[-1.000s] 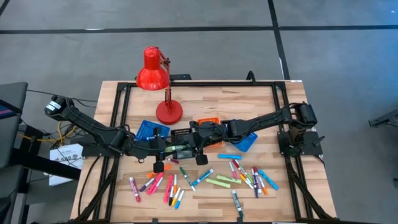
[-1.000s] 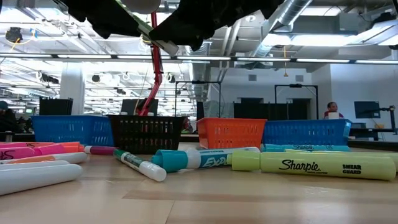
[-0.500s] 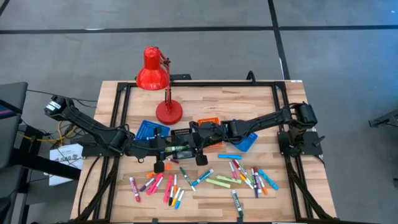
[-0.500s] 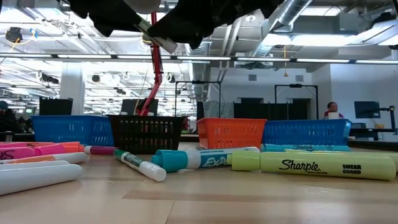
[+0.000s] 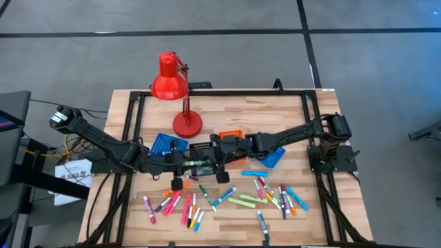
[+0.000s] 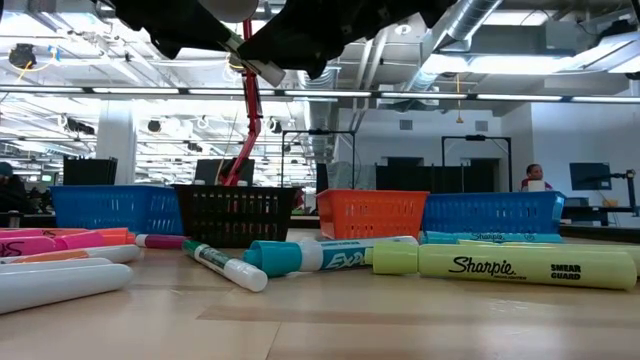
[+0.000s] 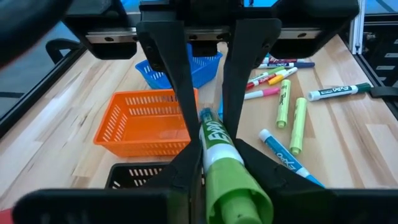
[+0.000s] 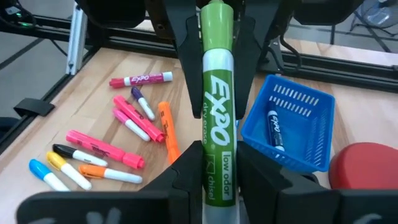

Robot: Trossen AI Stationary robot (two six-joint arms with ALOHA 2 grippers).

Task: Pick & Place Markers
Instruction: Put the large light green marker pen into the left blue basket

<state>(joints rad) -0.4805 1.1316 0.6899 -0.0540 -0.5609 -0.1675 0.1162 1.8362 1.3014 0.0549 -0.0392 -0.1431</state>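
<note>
— Meeting at the middle of the high view, the left gripper [image 5: 185,165] and the right gripper [image 5: 215,162] both clamp one green Expo marker [image 5: 200,166], one at each end of it.

— Does that show in the wrist views?

— Yes. In the left wrist view the marker [image 7: 225,167] runs up the centre between that arm's dark fingers [image 7: 179,93], which press on its sides (green cap nearest the lens). In the right wrist view the same marker [image 8: 217,106] stands lengthwise in mid-frame, pinched between the right arm's fingers [image 8: 186,168].

— And it is off the table?

— In the low view the arms hang along the top edge, above the black tray [image 6: 236,213], with the marker's pale end [image 6: 262,71] poking out at upper centre.

— The other markers?

— Scattered across the lower half of the high view: a pink-and-orange cluster [image 5: 180,205] at lower left, a mixed one [image 5: 275,196] at lower right. The orange tray [image 5: 233,136] sits just right of centre, the blue tray [image 5: 165,144] just left, below the red lamp [image 5: 171,84].
</note>
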